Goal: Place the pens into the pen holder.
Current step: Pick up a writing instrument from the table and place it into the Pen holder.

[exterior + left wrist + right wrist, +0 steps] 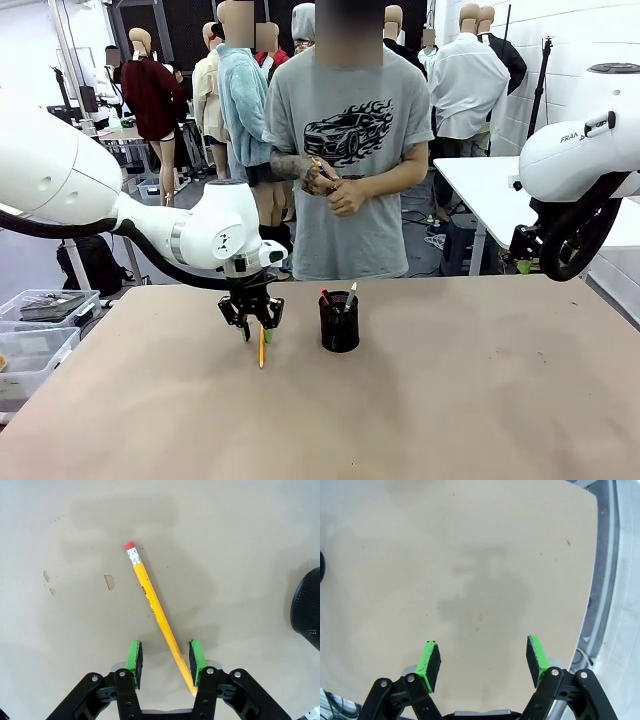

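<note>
Left wrist view: the left gripper (165, 647) hangs low over the bench (225, 540), jaws half spread astride the yellow pencil (150, 597). The pencil lies flat, its tip end close against one pad, perhaps touching. Nearby the pen holder (339, 325) stands upright with the white pen (350, 296) and red-ended pen (325, 297) in it. The right gripper (482, 650) hovers near the bench edge, jaws wide apart.

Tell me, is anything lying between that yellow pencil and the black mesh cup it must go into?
Nothing visible does. Bare table separates the yellow pencil from the pen holder beside it. Two pens stand leaning in the holder, so its mouth is partly taken.
</note>
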`<state>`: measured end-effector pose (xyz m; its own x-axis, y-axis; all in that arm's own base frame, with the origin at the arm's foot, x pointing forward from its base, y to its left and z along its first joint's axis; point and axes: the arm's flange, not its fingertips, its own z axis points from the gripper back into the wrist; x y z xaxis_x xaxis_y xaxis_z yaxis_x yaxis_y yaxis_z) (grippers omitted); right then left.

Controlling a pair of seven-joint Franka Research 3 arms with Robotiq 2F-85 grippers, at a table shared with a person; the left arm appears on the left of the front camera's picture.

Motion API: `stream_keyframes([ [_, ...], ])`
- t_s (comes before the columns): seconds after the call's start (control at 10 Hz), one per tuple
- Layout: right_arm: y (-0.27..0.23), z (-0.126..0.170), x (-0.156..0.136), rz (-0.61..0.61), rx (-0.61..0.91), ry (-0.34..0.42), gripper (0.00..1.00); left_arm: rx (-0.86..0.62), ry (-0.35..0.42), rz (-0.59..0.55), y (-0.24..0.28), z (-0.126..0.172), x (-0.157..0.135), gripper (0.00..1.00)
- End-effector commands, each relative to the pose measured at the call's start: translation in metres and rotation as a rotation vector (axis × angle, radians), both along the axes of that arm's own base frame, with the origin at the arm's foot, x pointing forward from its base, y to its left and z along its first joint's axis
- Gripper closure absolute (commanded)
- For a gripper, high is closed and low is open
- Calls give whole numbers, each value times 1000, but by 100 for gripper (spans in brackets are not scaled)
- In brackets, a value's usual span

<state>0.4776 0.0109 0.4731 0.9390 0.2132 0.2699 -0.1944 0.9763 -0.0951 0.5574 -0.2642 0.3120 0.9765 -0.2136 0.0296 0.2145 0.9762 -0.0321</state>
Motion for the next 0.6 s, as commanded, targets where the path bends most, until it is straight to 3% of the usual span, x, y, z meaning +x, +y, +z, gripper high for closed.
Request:
stream_keyframes([
  [0.0, 1, -2, -2, -15, -29, 3, 14, 2, -3, 8, -4, -4, 7, 49],
  [0.3, 1, -2, -2, -15, -29, 3, 14, 41, -28, -27, -8, -5, 7, 53],
  [0.5, 1, -2, -2, -15, -29, 3, 14, 45, -26, -22, -8, -6, 6, 92],
])
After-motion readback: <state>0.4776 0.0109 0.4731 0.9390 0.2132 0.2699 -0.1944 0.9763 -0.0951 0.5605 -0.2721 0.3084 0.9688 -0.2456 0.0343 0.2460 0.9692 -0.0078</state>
